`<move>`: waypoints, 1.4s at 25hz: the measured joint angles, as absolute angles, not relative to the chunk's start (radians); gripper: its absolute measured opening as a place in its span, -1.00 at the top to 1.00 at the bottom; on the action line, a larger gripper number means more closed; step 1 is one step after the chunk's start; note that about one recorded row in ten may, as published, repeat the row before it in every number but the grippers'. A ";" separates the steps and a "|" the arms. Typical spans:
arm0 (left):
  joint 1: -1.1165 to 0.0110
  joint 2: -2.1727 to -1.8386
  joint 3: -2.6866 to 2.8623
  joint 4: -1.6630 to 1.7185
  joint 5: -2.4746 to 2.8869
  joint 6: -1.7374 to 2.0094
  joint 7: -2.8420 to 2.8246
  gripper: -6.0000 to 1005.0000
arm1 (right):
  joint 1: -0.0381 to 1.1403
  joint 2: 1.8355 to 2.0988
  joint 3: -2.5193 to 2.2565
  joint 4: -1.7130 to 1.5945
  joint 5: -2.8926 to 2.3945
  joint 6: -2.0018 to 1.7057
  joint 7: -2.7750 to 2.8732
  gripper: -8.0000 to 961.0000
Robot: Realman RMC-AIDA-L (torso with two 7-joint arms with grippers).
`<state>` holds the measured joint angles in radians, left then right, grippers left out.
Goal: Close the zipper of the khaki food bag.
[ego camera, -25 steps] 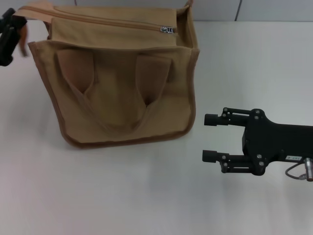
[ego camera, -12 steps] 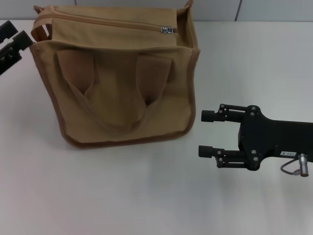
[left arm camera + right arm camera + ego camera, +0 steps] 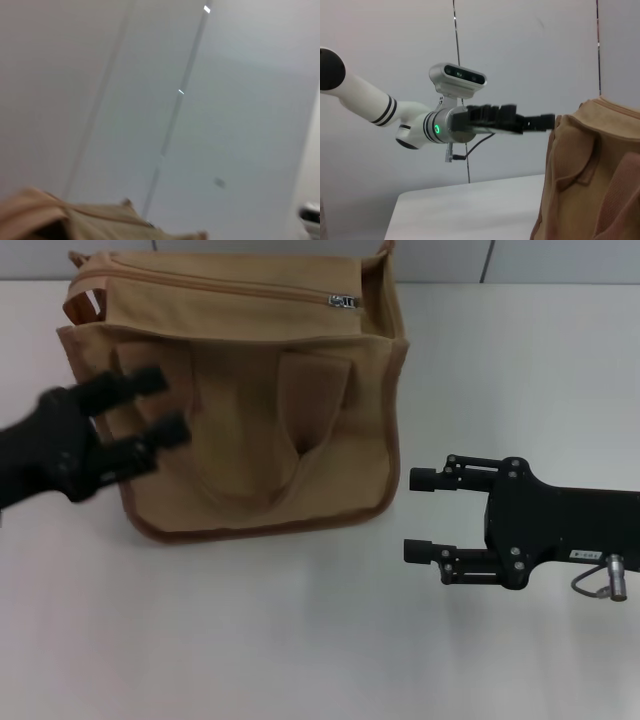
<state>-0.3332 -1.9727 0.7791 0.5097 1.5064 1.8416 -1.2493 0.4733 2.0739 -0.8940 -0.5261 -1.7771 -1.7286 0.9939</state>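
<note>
Both pincers stood open beside the khaki food bag [image 3: 250, 410].
Left pincer [image 3: 150, 410] overlapped its front; right pincer [image 3: 415, 515] hovered over the tabletop [image 3: 300, 640].

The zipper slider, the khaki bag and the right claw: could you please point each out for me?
zipper slider [image 3: 343, 301], head view, silver metal body.
khaki food bag [image 3: 250, 440], head view, front panel.
right claw [image 3: 422, 516], head view, midway between its fingertips.

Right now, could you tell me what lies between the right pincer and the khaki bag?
Only bare white table separates the right pincer from the khaki food bag, per the head view.
</note>
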 joint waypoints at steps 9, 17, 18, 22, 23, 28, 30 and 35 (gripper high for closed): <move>-0.414 -2.003 0.833 0.532 1.744 1.823 -1.244 -0.53 | 0.476 2.069 -0.894 -0.526 -1.794 -1.727 0.994 -0.51; -0.457 -2.024 0.834 0.523 1.893 1.775 -1.203 -0.53 | 0.481 2.068 -0.894 -0.527 -1.842 -1.714 1.003 -0.51; -0.457 -2.024 0.834 0.523 1.893 1.775 -1.203 -0.53 | 0.481 2.068 -0.894 -0.527 -1.842 -1.714 1.003 -0.51; -0.450 -2.038 0.841 0.519 1.900 1.722 -1.156 -0.53 | 0.485 2.071 -0.897 -0.526 -1.861 -1.701 1.005 -0.51; -0.448 -2.041 0.843 0.519 1.905 1.713 -1.146 -0.53 | 0.485 2.071 -0.897 -0.526 -1.861 -1.701 1.005 -0.51; -0.446 -2.045 0.843 0.518 1.942 1.701 -1.121 -0.53 | 0.485 2.072 -0.897 -0.518 -1.867 -1.693 1.006 -0.51; -0.445 -2.045 0.843 0.518 1.947 1.700 -1.117 -0.53 | 0.485 2.072 -0.897 -0.518 -1.867 -1.690 1.007 -0.51; -0.443 -2.046 0.845 0.517 1.947 1.701 -1.112 -0.53 | 0.485 2.072 -0.897 -0.518 -1.867 -1.688 1.007 -0.51</move>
<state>-0.4430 -2.0459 0.8447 0.5170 1.9470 1.7006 -1.1115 0.4847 2.0724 -0.8974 -0.5176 -1.8670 -1.6881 1.0069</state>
